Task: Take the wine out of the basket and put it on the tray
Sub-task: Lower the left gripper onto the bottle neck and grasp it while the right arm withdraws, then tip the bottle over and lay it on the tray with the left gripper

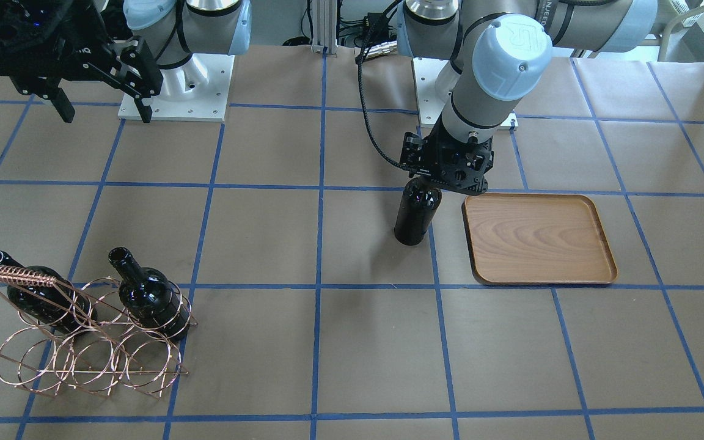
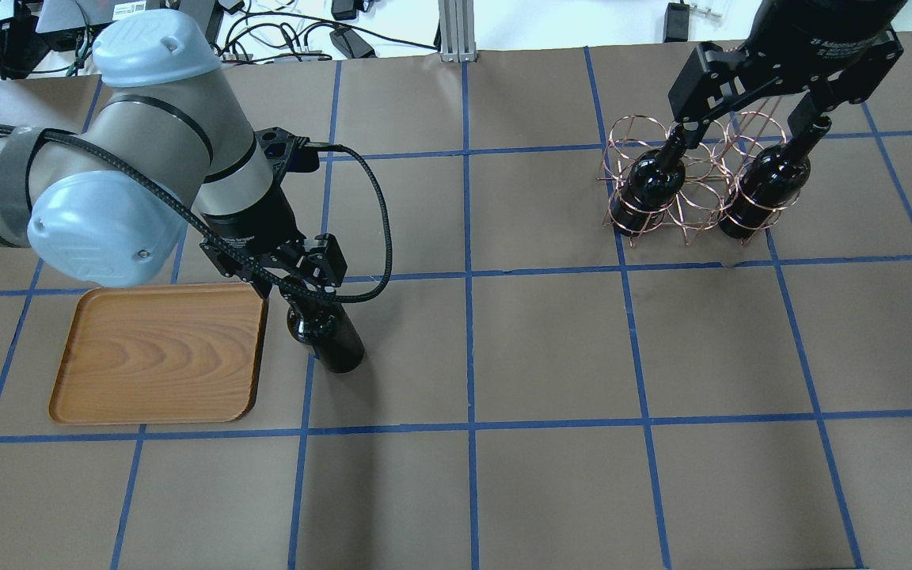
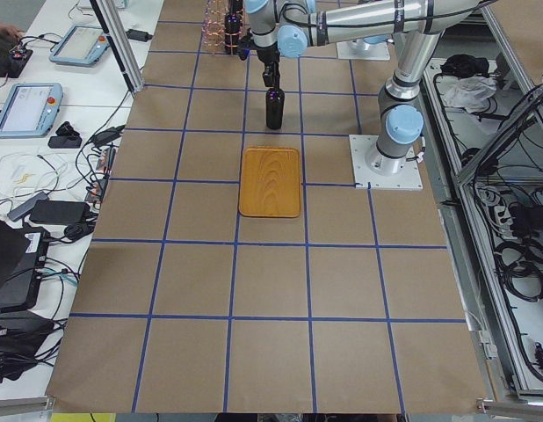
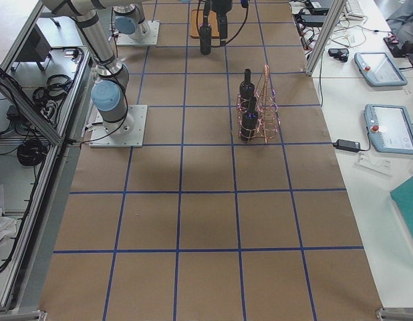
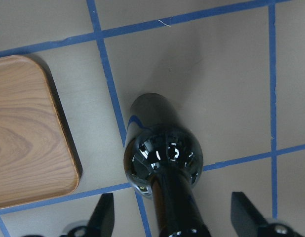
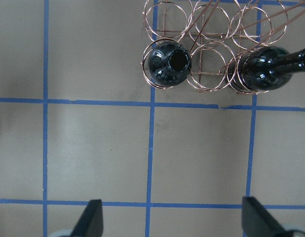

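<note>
One wine bottle [image 2: 329, 340] [image 1: 414, 217] stands upright on the table, just beside the wooden tray [image 2: 159, 352] [image 1: 535, 238], apart from its rim. My left gripper [image 2: 309, 273] [image 5: 172, 215] is open around the bottle's neck, with a gap on each side in the left wrist view. The copper wire basket [image 2: 693, 190] [image 1: 83, 342] holds two more bottles [image 2: 646, 186] [image 2: 765, 190], necks up. My right gripper [image 2: 749, 127] [image 6: 172, 219] hangs open above the basket with nothing between its fingers.
Brown paper with a blue tape grid covers the table [image 2: 551, 356]. The arm bases [image 1: 175, 91] stand at the robot's edge. Screens and cables [image 3: 25, 105] lie on a side bench beyond the table.
</note>
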